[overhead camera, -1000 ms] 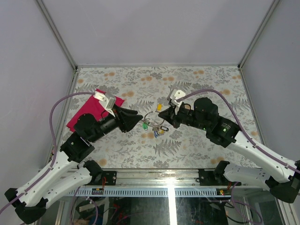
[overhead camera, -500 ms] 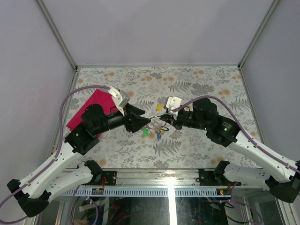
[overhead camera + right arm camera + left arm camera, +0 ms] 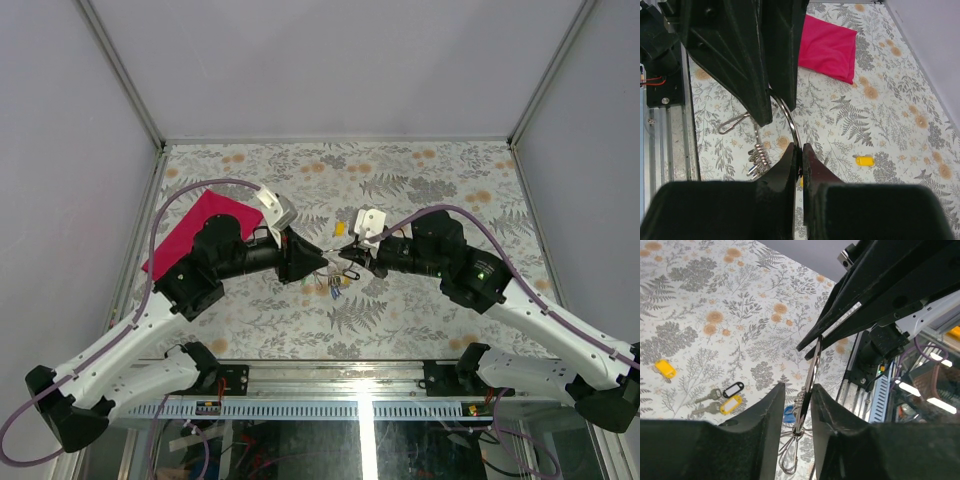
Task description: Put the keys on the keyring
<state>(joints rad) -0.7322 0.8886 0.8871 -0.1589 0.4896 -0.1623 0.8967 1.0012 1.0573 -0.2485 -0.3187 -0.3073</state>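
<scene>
My right gripper (image 3: 801, 147) is shut on the thin silver keyring (image 3: 789, 117), pinching its wire above the table. In the top view the right gripper (image 3: 352, 262) meets my left gripper (image 3: 322, 262) tip to tip over the table's middle. The left gripper (image 3: 796, 387) stands open astride the keyring (image 3: 809, 377), which shows edge-on close to its right finger (image 3: 832, 415). A coil of small loops (image 3: 757, 155) and a wire clip (image 3: 790, 460) hang from the ring. Two keys lie on the table, one with a black tag (image 3: 732, 389) and one with a yellow tag (image 3: 730, 403). A blue tag (image 3: 788, 414) shows under the ring.
A red cloth (image 3: 195, 230) lies at the left, partly under the left arm. A loose yellow tag (image 3: 340, 228) rests on the fern-patterned table (image 3: 420, 180) just beyond the grippers. Grey walls close in the table on three sides.
The left arm has swung right and its jaws now straddle the keyring. The right gripper shifted slightly toward the middle, still pinching the ring.
</scene>
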